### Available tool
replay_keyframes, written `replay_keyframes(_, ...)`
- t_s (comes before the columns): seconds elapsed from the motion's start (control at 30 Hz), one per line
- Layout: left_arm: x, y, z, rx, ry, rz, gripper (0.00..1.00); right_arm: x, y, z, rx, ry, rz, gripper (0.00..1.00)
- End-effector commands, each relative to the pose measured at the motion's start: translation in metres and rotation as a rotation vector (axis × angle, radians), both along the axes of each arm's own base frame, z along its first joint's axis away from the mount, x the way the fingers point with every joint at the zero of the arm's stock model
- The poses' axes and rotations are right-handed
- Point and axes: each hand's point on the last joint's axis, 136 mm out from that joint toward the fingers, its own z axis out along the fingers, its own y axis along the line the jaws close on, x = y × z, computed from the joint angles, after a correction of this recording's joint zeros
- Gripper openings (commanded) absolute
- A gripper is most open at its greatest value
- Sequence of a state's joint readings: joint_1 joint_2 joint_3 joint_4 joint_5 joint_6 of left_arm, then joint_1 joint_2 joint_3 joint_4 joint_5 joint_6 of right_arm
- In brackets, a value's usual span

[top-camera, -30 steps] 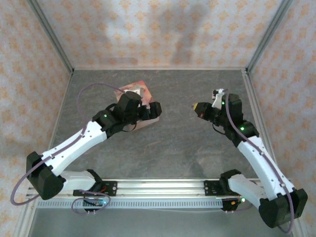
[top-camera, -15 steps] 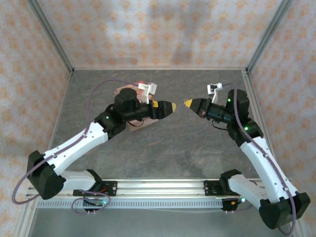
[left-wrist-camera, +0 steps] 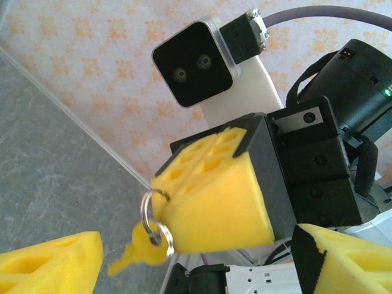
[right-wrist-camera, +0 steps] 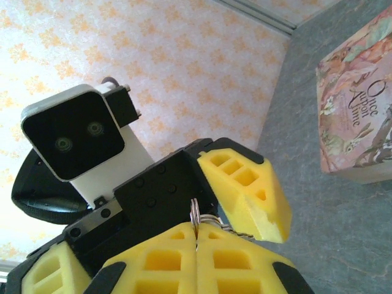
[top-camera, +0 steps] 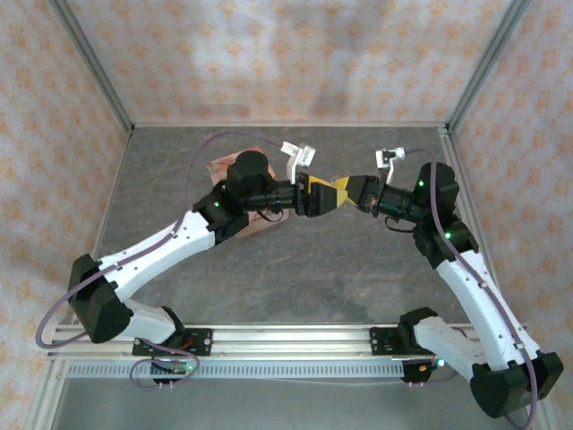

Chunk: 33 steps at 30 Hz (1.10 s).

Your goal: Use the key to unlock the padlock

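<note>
1. Key status first: it hangs off a key ring, and that ring is pinched in the right hand. Its yellow fingers are pressed tight together on the ring, up in the air over the middle of the worktop.
2. What just changed: a second ago the left arm was hunched over the floral box at the back left. The right hand was parked off to the right, well apart from it. Both have since swung inward, and now they meet nose to nose in mid-air.
3. Left hand: spread, with one finger on either side of the right hand's tips. It was wider a moment back and has been narrowing. We can't tell if it touches anything yet, but the key hangs just beside its lower finger.
4. What that means for us: this looks like a handover or a regrip of the key, so one hand ends up holding it properly for the lock. That's our guess. The unlocking itself hasn't started, and where the padlock sits we can't tell.
5. Writing: the box lid reads "Once Upon a Time" in curly script. The wrist camera facing us has no maker's mark we can read, and nothing else here is legible.
</note>
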<state>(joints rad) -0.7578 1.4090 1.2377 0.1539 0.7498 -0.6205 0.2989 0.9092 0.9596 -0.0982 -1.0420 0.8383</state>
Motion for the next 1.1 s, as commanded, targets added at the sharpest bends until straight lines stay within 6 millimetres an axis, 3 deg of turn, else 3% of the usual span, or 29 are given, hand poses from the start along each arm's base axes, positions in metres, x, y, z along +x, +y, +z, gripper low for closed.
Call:
replay_keyframes(0.0, -0.01, -0.006, 0.029, -0.051, -0.082, -0.054, 0.78, -0.01, 0.003, 0.008, 0.032, -0.028, 0.036, 0.0)
replay_keyframes(0.17, -0.015, -0.003, 0.028, -0.03, -0.081, -0.058, 0.67, -0.007, 0.001, 0.007, 0.027, -0.028, 0.015, 0.0)
replay_keyframes(0.23, -0.018, 0.001, 0.023, -0.012, -0.075, -0.05, 0.58, -0.005, 0.001, 0.006, 0.021, -0.029, 0.007, 0.0)
replay_keyframes(0.77, -0.019, 0.021, 0.002, 0.09, -0.08, 0.028, 0.35, -0.012, 0.002, 0.013, 0.033, -0.042, 0.037, 0.0)
replay_keyframes(0.87, -0.015, 0.025, 0.0, 0.117, -0.083, 0.055, 0.37, -0.017, 0.002, 0.011, 0.023, -0.046, 0.052, 0.0)
replay_keyframes(1.07, -0.008, 0.034, 0.005, 0.12, -0.09, 0.104, 0.57, -0.023, 0.002, 0.012, 0.028, -0.053, 0.072, 0.0)
